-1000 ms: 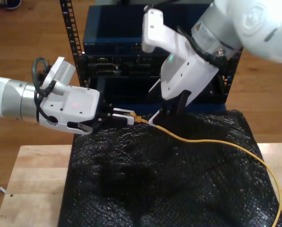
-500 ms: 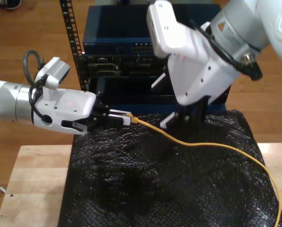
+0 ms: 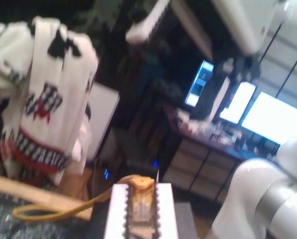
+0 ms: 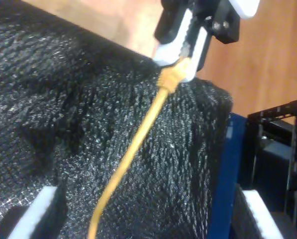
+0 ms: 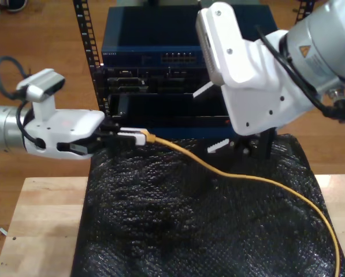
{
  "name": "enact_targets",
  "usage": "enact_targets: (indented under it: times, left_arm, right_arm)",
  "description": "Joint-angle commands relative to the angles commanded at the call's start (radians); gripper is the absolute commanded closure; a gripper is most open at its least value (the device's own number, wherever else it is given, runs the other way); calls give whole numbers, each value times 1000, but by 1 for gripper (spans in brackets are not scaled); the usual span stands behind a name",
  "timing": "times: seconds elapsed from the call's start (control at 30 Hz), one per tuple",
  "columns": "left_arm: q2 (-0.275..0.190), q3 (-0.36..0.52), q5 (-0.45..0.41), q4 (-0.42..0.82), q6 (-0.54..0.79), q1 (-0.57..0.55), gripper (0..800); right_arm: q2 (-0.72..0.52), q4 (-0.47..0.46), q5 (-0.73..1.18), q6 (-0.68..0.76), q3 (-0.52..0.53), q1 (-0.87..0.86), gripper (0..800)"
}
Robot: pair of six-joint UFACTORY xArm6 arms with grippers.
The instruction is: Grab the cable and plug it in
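Note:
The yellow-orange cable [image 5: 247, 176] runs across the black mat from the exterior view's lower right to my first gripper [image 5: 132, 137] at the exterior view's left. That gripper is shut on the cable's end. Its white pads [image 3: 117, 214] clamp the clear plug [image 3: 140, 205] under the orange boot, and the cable [image 3: 49, 211] loops away behind. In the second wrist view the cable [image 4: 133, 149] leads up to my first gripper [image 4: 187, 37]. My second gripper [image 5: 241, 147] hangs open above the mat at the exterior view's right, apart from the cable, its spread fingertips [image 4: 34, 214] holding nothing.
A rack [image 5: 88, 40] with blue network switches [image 5: 160, 52] and port rows stands behind the mat. The black bubbly mat [image 5: 189, 231] covers most of a wooden table [image 5: 39, 231]. The second wrist view shows a blue edge and rack frame [image 4: 282, 144] beside the mat.
My first gripper has drawn back toward the exterior view's left with the cable end, straightening the cable. My second arm has swung to the exterior view's right, away from the cable.

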Motion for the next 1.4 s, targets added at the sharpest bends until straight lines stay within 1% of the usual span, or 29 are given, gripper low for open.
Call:
enact_targets:
  times: [0.2,0.33,0.43,0.53,0.7,0.77,1.0,1.27,1.4]
  left_arm:
    - [28,0,37,-2,-8,0,786]
    - [52,-3,61,-2,-8,-2,784]
    - [57,-11,69,-2,-11,-2,784]
    - [63,-15,72,-2,-29,-2,782]
    - [75,-15,120,-2,-48,-3,780]
    - [75,-12,127,-2,-52,-3,780]
    - [86,-9,166,-2,-80,-3,775]
    - [112,-9,221,-5,-81,-2,775]
    - [117,-11,242,-9,-81,-3,775]
  right_arm:
    - [-9,0,-21,-2,20,25,13]
    - [-26,-2,-91,-2,38,52,13]
    - [-46,-2,-132,-3,64,68,19]
    - [-49,-2,-157,-3,69,97,17]
    - [-48,-2,-222,-3,80,160,24]
    - [-49,-3,-245,-5,92,170,48]
    - [-51,-2,-292,-35,100,221,41]
    - [-75,-5,-419,-38,163,321,39]
    - [-80,-6,-445,-38,175,354,40]
